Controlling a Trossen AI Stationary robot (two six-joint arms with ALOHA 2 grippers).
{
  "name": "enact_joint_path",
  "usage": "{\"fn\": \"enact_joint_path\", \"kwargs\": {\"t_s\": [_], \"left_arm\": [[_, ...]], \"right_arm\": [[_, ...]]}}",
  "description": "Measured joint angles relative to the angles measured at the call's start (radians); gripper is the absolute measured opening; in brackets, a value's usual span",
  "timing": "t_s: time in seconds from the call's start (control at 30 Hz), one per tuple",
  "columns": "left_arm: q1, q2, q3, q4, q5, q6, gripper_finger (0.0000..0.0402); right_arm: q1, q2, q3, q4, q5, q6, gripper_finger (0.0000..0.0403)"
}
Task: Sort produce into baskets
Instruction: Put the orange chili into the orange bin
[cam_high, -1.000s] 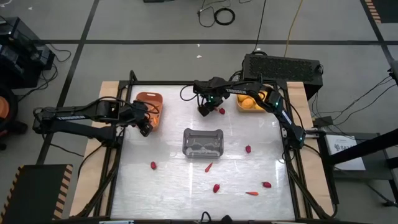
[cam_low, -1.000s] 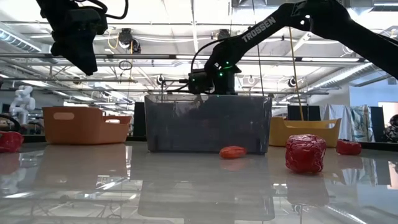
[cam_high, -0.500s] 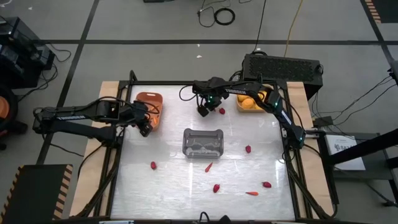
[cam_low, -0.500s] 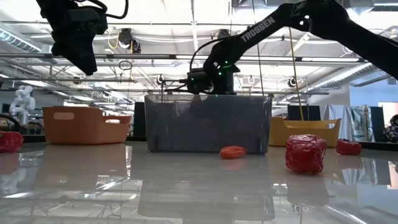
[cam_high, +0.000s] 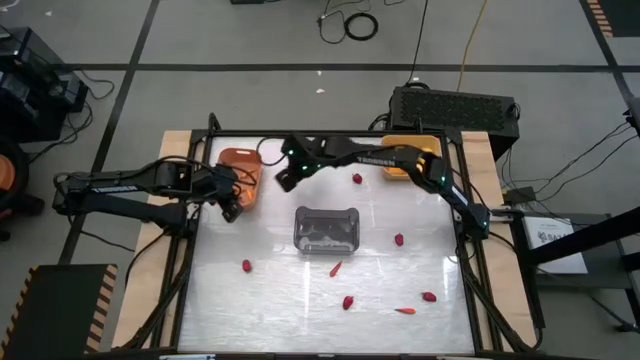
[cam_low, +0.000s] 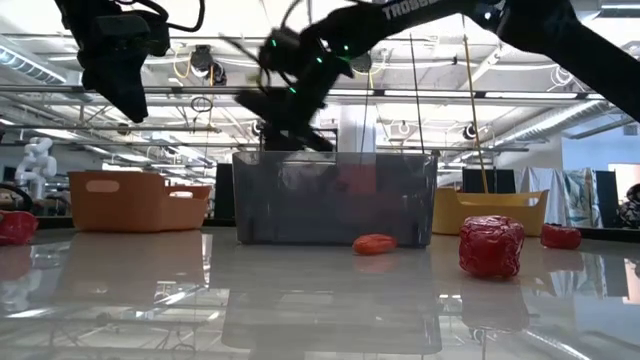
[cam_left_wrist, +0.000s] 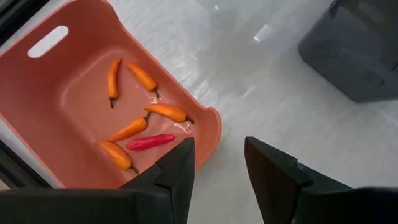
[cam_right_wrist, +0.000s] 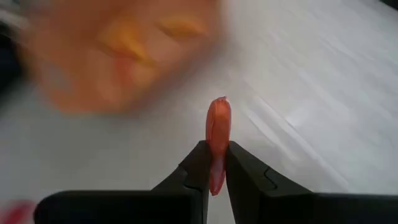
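My right gripper (cam_high: 285, 180) is shut on a thin orange carrot-like stick (cam_right_wrist: 218, 121), above the table just right of the terracotta basket (cam_high: 243, 172). It shows blurred in the low view (cam_low: 288, 100). My left gripper (cam_high: 232, 205) is open and empty above that basket's near end (cam_left_wrist: 208, 127). The basket holds several orange sticks (cam_left_wrist: 168, 112) and one red piece (cam_left_wrist: 150, 142). The grey basket (cam_high: 326, 228) stands mid-table and the yellow basket (cam_high: 405, 165) at the far right. A red berry (cam_high: 357, 179) lies between them. My right gripper pinches the orange stick between its two fingers (cam_right_wrist: 198, 167), on the stick's lower part (cam_right_wrist: 217, 163). The stick lies along the fingers, and its upper end (cam_right_wrist: 219, 107) sticks out past the fingertips. It is lifted clear of the table.
Red berries lie on the near half of the table (cam_high: 399, 239) (cam_high: 247, 265) (cam_high: 348, 301). Two orange sticks (cam_high: 336, 268) (cam_high: 405, 310) also lie there. A black box (cam_high: 455, 108) stands beyond the far edge.
My right gripper has gone quickly toward the table's left edge, away from the yellow basket and toward the terracotta basket. It has also risen a little. It has shut on the orange stick.
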Motion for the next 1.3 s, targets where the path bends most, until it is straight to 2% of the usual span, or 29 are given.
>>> {"fn": "enact_joint_path", "kwargs": {"t_s": [0.3,0.43,0.67,0.77,0.9,1.23,1.3], "left_arm": [[0.0,0.0,0.0,-0.018,0.017,0.074,0.0148],[0.0,0.0,0.0,-0.023,0.033,0.081,0.0148],[0.001,0.0,0.0,-0.027,0.055,0.091,0.0148],[0.001,0.0,0.0,-0.027,0.057,0.091,0.0148],[0.001,0.0,0.0,-0.027,0.057,0.091,0.0148],[0.001,0.0,0.0,-0.022,0.058,0.091,0.0148],[0.001,0.0,0.0,-0.022,0.058,0.091,0.0148]], "right_arm": [[0.065,0.082,0.0,0.549,-0.049,0.15,0.0036],[0.065,0.132,0.0,0.7,-0.043,0.201,0.0036],[0.063,0.191,0.002,0.897,-0.011,0.195,0.0036],[0.063,0.197,0.002,0.888,-0.009,0.184,0.0037],[0.073,0.197,0.001,0.877,0.066,0.147,0.005],[0.081,0.197,0.001,0.868,0.051,0.12,0.0116],[0.078,0.194,0.001,0.866,-0.002,0.099,0.0125]]}}
